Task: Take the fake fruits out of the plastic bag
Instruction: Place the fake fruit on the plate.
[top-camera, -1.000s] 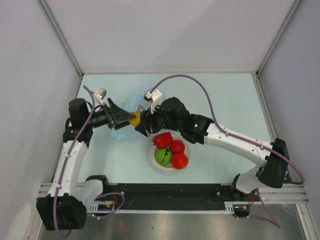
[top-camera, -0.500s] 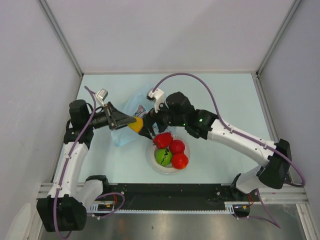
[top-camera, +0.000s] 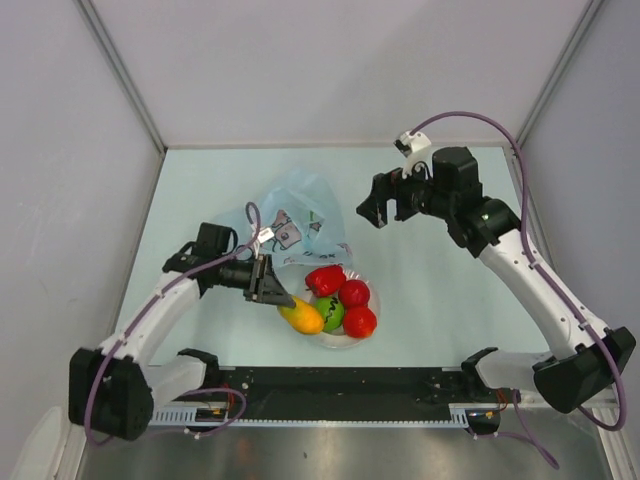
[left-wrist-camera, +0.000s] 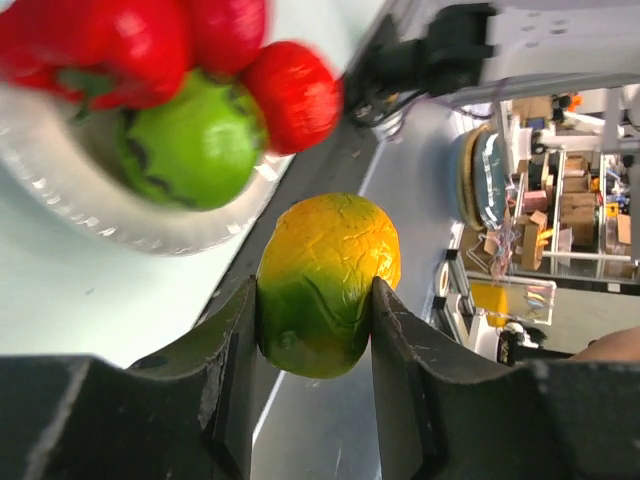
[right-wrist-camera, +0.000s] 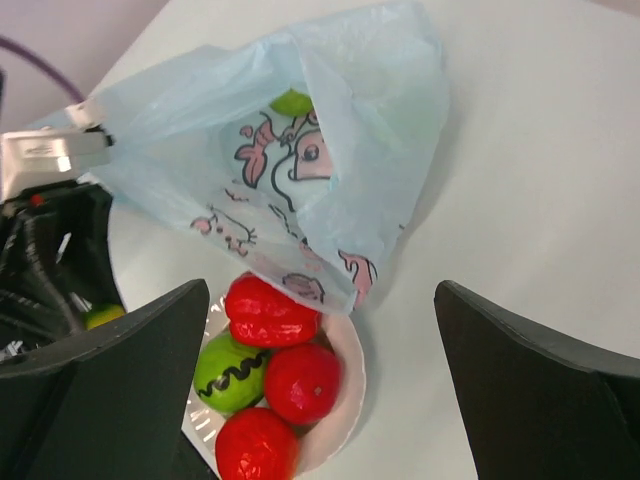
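Four fruits (top-camera: 354, 293) crowding plate (right-wrist-camera: 352, 395) | left tool (top-camera: 272, 288) clamped on yellow-green fruit (top-camera: 303, 317) at plate's 8 o'clock rim | right tool (top-camera: 385, 205) wide open, empty | plastic bag (top-camera: 300, 215) at plate's 11 o'clock | risk: release on rim, roll-off onto desk (top-camera: 440, 290)

The left pincer (left-wrist-camera: 315, 290) has no room between its fingers: the mango (left-wrist-camera: 325, 285) fills the gap. Just ahead of it the plate (right-wrist-camera: 355, 385) is crowded with four fruits (top-camera: 353, 293) packed against one another, leaving little bare dish. On the pincer's far side the bag (top-camera: 300, 215) lies close, its edge draped onto the plate's far rim. Behind the pincer the left arm (top-camera: 150, 315) slants across the counter (top-camera: 430, 280), closing off that side. The right pincer (top-camera: 385, 205) hangs wide open, well apart from all this, with bare counter below it and to its right. Between it and the plate only the bag's corner intrudes.
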